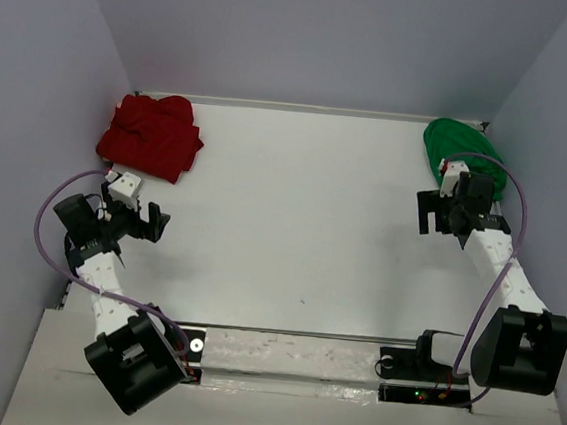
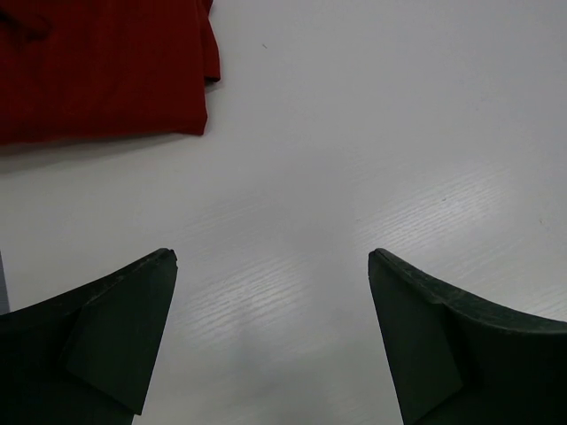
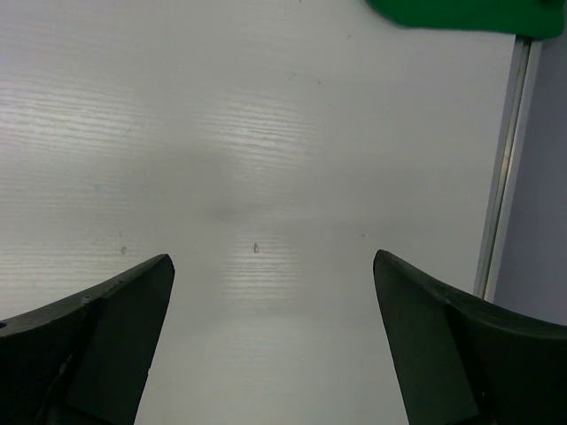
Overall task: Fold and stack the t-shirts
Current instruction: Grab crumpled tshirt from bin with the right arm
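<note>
The deep red t-shirt lies bunched in the table's far left corner, and its edge fills the upper left of the left wrist view. The bright green t-shirt is heaped in the far right corner; only a sliver of it shows at the top of the right wrist view. My left gripper hovers open over bare table just in front of the red shirt. Open as well, my right gripper stands just in front of the green shirt, holding nothing.
Grey-blue walls close in the white table on the left, back and right. A metal rail runs along the table's right edge. Both arm bases stand on the near edge strip.
</note>
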Action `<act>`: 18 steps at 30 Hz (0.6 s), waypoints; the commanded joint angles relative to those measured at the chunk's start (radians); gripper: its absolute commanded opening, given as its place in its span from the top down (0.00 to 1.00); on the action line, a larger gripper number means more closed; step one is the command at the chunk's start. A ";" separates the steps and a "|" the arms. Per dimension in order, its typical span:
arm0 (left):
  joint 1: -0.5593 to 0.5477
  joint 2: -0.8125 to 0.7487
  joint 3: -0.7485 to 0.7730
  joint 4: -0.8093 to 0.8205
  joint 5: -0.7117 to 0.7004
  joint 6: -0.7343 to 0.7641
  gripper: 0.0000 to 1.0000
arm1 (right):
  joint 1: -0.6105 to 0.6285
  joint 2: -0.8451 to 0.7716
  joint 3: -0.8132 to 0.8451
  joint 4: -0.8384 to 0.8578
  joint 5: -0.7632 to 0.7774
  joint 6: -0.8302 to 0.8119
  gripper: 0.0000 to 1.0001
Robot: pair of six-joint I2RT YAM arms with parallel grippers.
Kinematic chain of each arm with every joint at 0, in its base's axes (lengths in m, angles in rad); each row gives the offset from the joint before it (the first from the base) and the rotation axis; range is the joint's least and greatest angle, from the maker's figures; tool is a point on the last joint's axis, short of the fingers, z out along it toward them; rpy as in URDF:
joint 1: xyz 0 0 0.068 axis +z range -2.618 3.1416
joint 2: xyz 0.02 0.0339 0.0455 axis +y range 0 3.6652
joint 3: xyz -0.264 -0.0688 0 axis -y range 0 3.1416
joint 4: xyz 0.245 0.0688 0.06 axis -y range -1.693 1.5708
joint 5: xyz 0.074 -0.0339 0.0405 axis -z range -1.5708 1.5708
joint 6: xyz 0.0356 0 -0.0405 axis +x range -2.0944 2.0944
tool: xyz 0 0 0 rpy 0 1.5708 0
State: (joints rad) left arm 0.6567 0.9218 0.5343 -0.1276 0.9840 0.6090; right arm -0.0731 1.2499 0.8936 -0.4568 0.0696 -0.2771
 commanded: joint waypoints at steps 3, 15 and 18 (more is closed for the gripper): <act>0.004 -0.035 0.027 -0.003 0.050 0.037 0.01 | -0.007 -0.073 -0.025 0.029 0.010 -0.025 0.00; 0.004 -0.014 0.046 -0.063 0.094 0.112 0.02 | -0.007 -0.079 0.027 -0.003 -0.103 -0.014 0.04; -0.009 0.029 0.072 -0.095 0.110 0.136 0.04 | -0.007 -0.076 0.108 0.001 -0.122 -0.026 0.04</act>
State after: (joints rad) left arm 0.6559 0.9157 0.5415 -0.1928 1.0405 0.6941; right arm -0.0731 1.2007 0.8883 -0.4744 -0.0158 -0.2913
